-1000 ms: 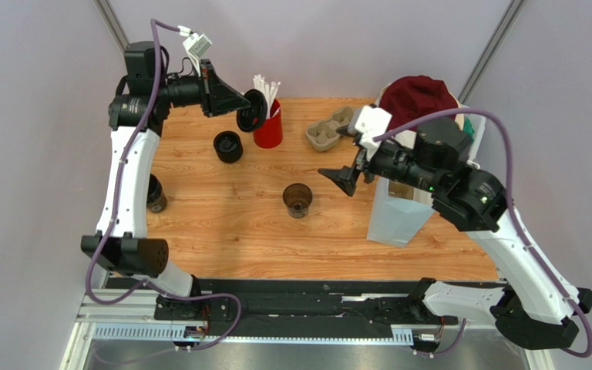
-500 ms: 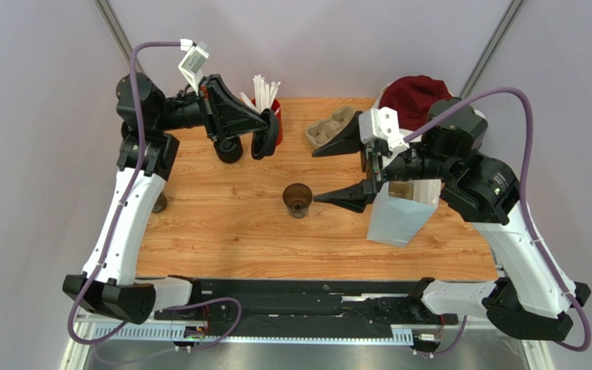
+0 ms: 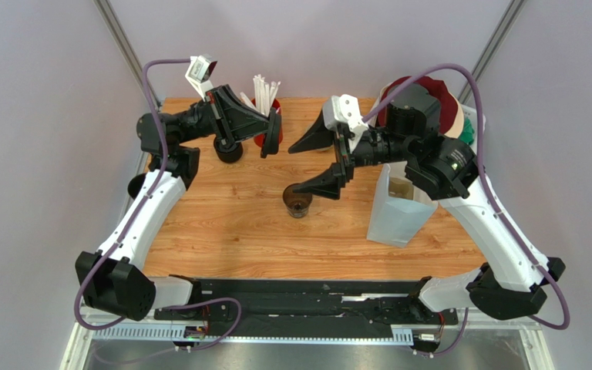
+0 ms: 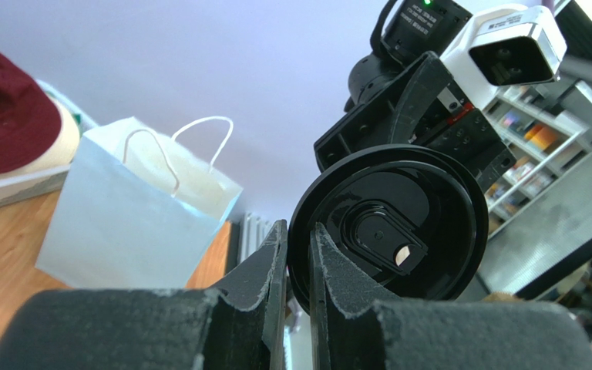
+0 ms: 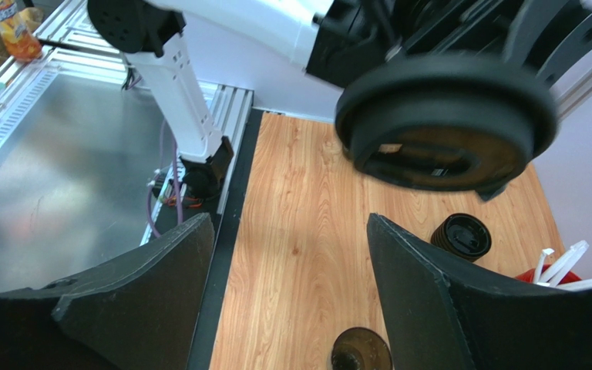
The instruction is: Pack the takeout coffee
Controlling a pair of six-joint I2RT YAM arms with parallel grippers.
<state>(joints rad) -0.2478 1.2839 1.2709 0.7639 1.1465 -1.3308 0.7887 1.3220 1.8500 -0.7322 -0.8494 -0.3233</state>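
Wooden worktop (image 3: 222, 223) is sitting between pale walls, and much of its far edge is disappearing behind the two arms. The red cup of straws (image 3: 265, 89) is half hidden by the left pincer (image 3: 271, 129). A squat black piece (image 3: 228, 149) is peeking out under that arm. What is lying at the far edge behind the right pincer (image 3: 291, 168) I can't make out. A maroon heap (image 3: 445, 104) in the far right corner is being cut off by the right arm.

Bare wood is showing all along the near half. A pale blue paper bag (image 3: 395, 220) is standing near the right edge, mouth up.

The left pincer is clamping the black lid (image 4: 388, 223) by its rim, holding it on edge in the air over the far left. The right pincer is hanging spread wide, gripping nothing, over the brown cup (image 3: 297, 200), which is standing open-topped mid-worktop. Its lower finger is overlapping the cup's rim from above; whether it is touching I can't tell.
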